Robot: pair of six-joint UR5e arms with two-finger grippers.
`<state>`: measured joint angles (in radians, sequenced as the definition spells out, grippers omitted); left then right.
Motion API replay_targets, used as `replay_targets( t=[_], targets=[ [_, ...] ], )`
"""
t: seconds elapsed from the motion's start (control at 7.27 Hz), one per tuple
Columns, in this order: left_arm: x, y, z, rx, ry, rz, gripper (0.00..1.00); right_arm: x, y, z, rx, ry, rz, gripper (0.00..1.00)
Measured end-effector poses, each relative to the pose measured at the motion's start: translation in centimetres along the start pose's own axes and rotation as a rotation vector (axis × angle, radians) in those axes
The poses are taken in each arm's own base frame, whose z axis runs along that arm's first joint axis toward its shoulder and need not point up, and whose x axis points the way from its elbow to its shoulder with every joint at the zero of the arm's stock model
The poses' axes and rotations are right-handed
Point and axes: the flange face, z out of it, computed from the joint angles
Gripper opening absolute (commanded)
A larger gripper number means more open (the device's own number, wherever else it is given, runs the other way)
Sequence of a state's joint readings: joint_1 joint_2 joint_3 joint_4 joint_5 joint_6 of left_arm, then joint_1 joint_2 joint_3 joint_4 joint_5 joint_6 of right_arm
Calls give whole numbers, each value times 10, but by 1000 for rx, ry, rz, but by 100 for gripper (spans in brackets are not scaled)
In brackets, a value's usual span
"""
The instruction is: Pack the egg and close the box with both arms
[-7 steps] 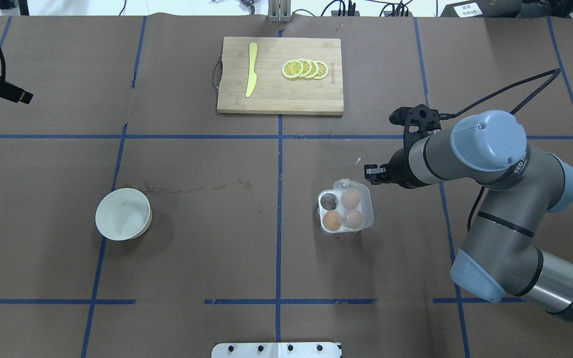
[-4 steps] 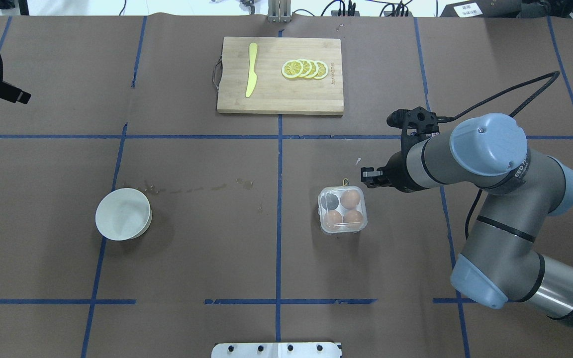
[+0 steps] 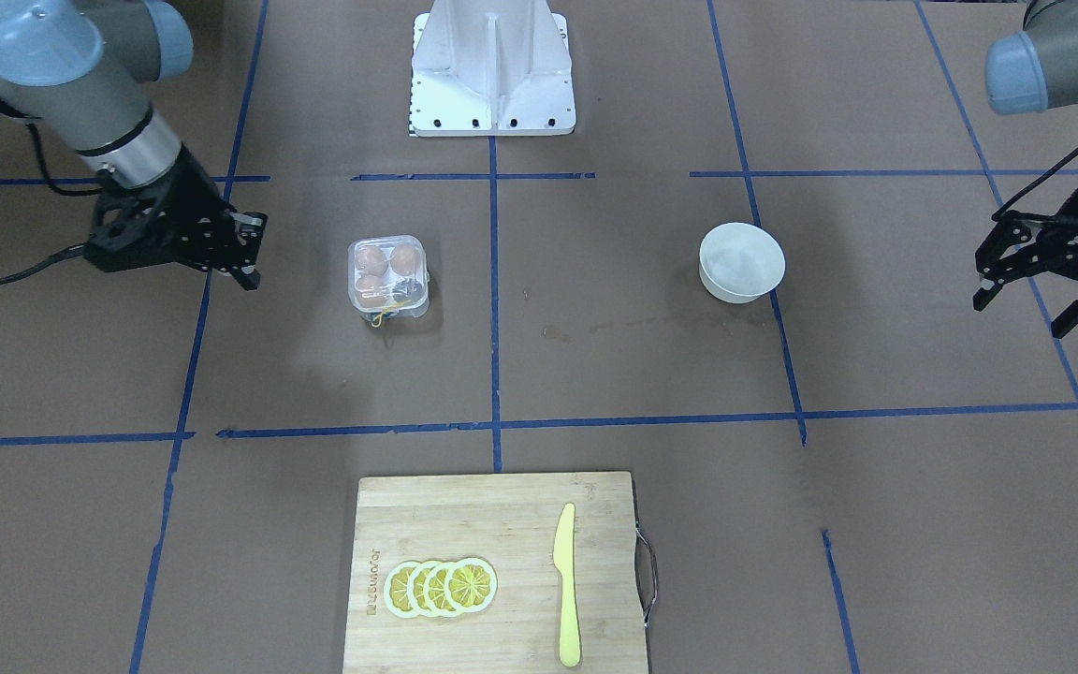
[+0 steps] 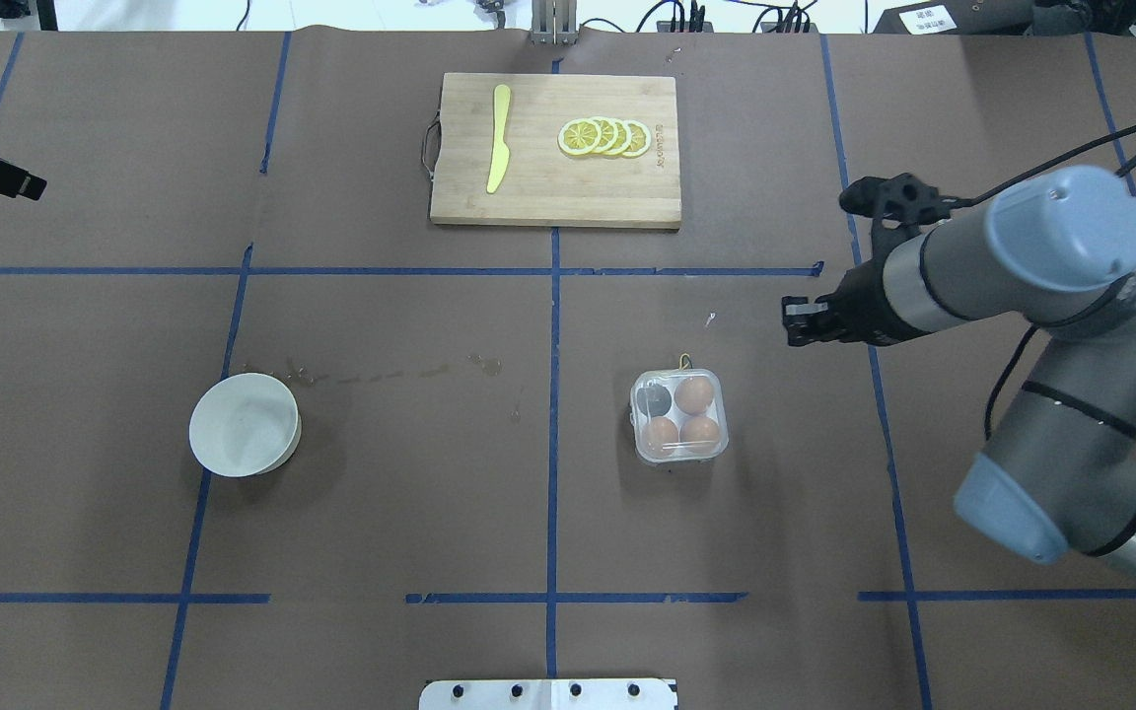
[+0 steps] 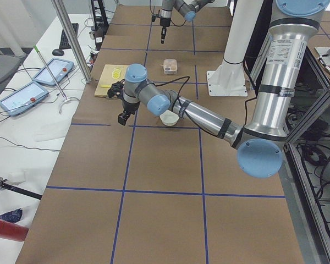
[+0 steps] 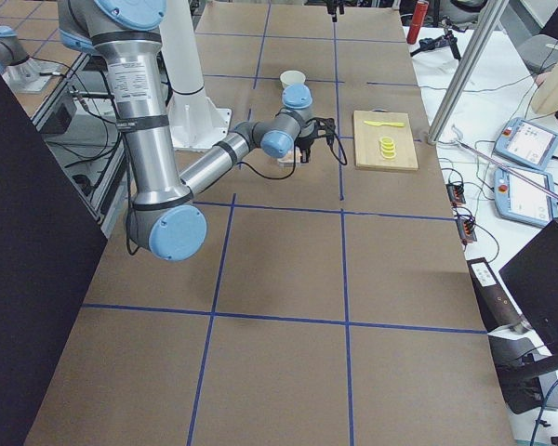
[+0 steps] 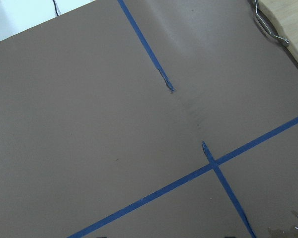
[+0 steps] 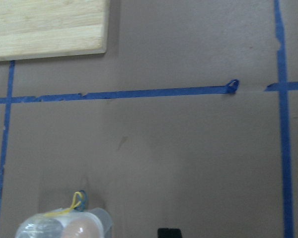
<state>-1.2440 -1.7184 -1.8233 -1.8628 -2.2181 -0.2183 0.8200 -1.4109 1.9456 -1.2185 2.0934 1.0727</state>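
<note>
Right gripper (image 4: 795,320): fingers together, nothing held; apart from the box, on its far right side.
Left gripper (image 3: 1021,314): fingers spread, empty; well beyond the white bowl (image 3: 740,262).
Box (image 4: 679,429): lid down; on the brown table (image 4: 381,493), near the centre tape line (image 4: 553,325).
Egg (image 4: 694,394): inside the box, beside two other eggs (image 4: 660,432).
Writing: maker's stamp on the cutting board (image 4: 555,202), too small to read.

I see the small clear plastic four-cell egg carton (image 4: 679,454) sitting flat on the brown surface (image 4: 381,493), just right of the centre line, with its hinged lid down. Three smooth tan-brown eggs (image 4: 694,394) fill three cells, and the far-left cell looks dark. A bit of yellow string (image 4: 685,361) pokes out at its far edge. The grey-silver right arm (image 4: 962,271) holds its black end effector (image 4: 791,322) clear of the carton, beyond its far-right corner. The left arm (image 3: 1054,47) is well away.
</note>
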Motion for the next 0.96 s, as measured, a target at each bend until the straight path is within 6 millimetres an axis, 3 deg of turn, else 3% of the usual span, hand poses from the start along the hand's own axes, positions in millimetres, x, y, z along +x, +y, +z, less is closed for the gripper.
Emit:
replay_targets(
  t=[0.55, 0.83, 0.96],
  targets=[
    [-122, 30, -19, -22, -113, 75, 83, 205, -28, -60, -24, 105, -119, 0],
    [-176, 51, -33, -38, -153, 112, 87, 300, -41, -77, -35, 131, -146, 0],
    [-193, 59, -36, -46, -163, 113, 88, 339, -45, -85, -33, 148, -149, 34]
  ],
)
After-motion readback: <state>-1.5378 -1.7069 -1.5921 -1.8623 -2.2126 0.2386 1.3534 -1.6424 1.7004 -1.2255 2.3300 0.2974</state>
